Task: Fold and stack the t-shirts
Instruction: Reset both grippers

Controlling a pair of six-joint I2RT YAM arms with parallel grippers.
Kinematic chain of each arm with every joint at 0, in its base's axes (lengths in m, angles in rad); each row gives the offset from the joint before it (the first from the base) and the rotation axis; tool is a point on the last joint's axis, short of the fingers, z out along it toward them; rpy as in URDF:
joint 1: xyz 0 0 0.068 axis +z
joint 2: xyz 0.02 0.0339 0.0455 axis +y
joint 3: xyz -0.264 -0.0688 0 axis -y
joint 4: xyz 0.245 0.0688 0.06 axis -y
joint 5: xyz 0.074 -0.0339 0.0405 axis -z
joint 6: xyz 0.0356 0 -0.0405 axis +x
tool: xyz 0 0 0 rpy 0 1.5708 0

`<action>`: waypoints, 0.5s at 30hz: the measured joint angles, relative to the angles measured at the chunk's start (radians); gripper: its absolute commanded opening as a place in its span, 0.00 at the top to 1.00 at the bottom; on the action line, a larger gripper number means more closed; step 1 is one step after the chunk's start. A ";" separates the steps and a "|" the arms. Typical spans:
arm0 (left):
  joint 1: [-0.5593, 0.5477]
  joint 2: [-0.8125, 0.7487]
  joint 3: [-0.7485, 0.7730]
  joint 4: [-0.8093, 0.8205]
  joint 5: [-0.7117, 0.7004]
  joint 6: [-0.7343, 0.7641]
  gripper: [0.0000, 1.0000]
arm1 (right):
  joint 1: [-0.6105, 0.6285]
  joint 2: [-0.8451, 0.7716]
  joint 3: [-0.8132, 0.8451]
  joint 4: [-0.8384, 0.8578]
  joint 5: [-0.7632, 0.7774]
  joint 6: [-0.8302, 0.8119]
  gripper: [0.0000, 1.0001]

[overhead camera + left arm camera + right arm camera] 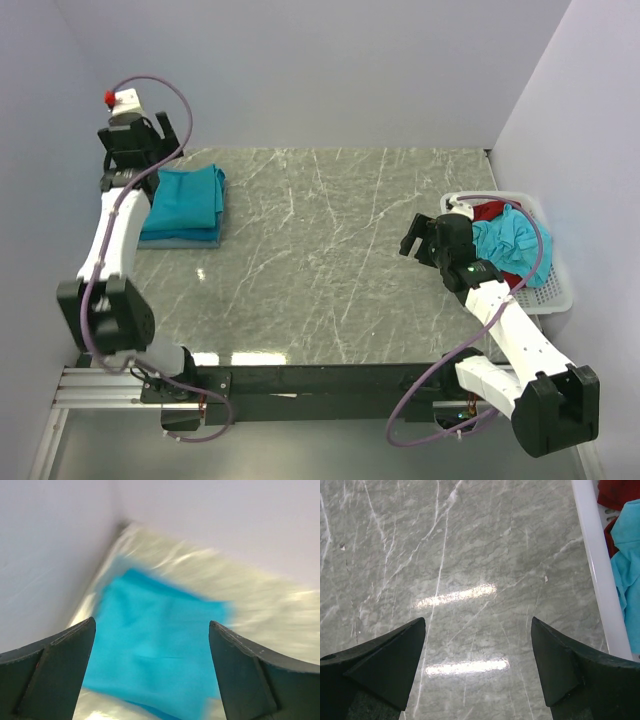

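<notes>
marble table [330, 250]: folded t-shirts [185, 200] lie beneath spread left claw [152, 625], apart.

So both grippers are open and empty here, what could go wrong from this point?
1. In the white plastic lattice basket, the crumpled teal cotton t-shirt lies against the red garment, so the open right gripper might pinch both.
2. The open left gripper is above the folded stack of teal t-shirts; a low move could snag the top layer and undo the fold.
</notes>
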State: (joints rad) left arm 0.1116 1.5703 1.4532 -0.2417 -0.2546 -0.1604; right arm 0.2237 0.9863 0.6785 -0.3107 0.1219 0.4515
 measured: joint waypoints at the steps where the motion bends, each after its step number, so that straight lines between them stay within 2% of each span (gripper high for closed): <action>1: -0.005 -0.043 -0.007 0.005 0.034 -0.024 0.01 | 0.000 0.000 0.000 0.000 0.000 0.000 0.08; 5: -0.056 -0.233 -0.088 0.059 0.167 -0.137 0.00 | 0.000 -0.013 0.000 0.000 0.002 0.000 0.07; 8: -0.144 -0.372 -0.218 0.113 0.240 -0.214 0.00 | 0.000 -0.039 0.000 0.001 0.000 0.000 0.07; 12: -0.290 -0.458 -0.375 0.149 0.266 -0.285 0.00 | 0.000 -0.060 0.000 0.007 -0.014 -0.001 0.06; 15: -0.356 -0.470 -0.460 0.145 0.274 -0.327 0.01 | 0.000 -0.060 0.000 0.012 -0.038 -0.001 0.05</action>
State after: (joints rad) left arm -0.2440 1.1007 0.9928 -0.0971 0.0196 -0.4877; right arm 0.2237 0.9264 0.6785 -0.2989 0.0837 0.4507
